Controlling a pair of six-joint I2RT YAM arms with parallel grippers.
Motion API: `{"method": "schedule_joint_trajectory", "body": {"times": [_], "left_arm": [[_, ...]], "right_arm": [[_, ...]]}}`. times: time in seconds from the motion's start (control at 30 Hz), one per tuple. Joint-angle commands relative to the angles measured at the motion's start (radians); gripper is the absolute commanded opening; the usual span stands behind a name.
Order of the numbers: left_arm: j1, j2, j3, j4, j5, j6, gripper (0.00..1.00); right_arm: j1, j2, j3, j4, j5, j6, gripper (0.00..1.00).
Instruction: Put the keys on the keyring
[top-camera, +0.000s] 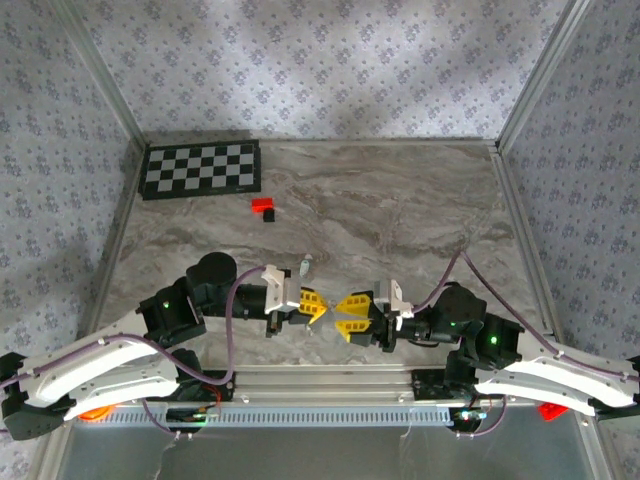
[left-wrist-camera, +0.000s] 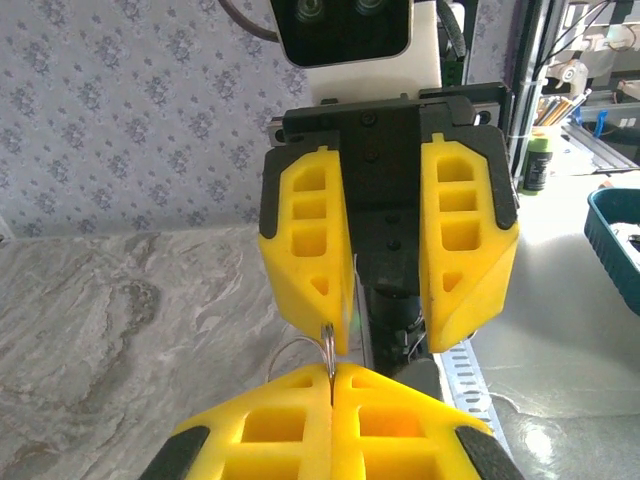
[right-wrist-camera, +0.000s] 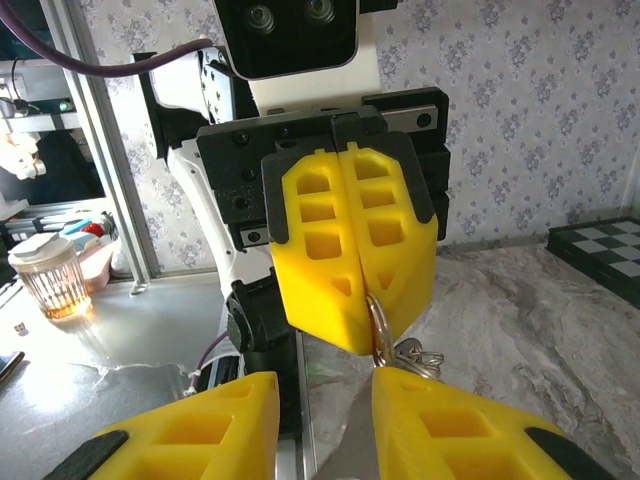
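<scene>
Left pinching the ring, right lining up

My left gripper (top-camera: 318, 306) is clamping shut on the keyring (right-wrist-camera: 380, 322), with the key (right-wrist-camera: 418, 358) dangling just beside it, touching. My right gripper (top-camera: 345, 316) is waiting partly open, facing them close. The risk: I'm closing off-centre, a finger is knocking the ring, and it's twisting out of that thin pinch onto the table (top-camera: 400, 210).

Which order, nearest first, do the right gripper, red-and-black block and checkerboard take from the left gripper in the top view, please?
1. The right gripper, facing the left gripper that grips the keyring.
2. The red-and-black block, farther back, mid-table.
3. The checkerboard, far left corner.
</scene>
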Motion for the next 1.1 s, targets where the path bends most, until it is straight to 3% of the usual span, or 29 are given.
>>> {"method": "schedule_joint_trajectory", "body": {"times": [0.0,0.53,1.07], "left_arm": [[0.004,-0.025,0.043,0.064,0.041,-0.008,0.0],[0.003,-0.008,0.044,0.052,0.042,0.003,0.0],[0.003,0.007,0.038,0.055,0.004,0.001,0.0]], "right_arm": [[0.011,-0.001,0.032,0.039,0.011,-0.014,0.32],[0.015,0.007,0.021,0.068,0.071,-0.014,0.3],[0.024,0.03,0.035,0.046,0.088,-0.028,0.0]]}}
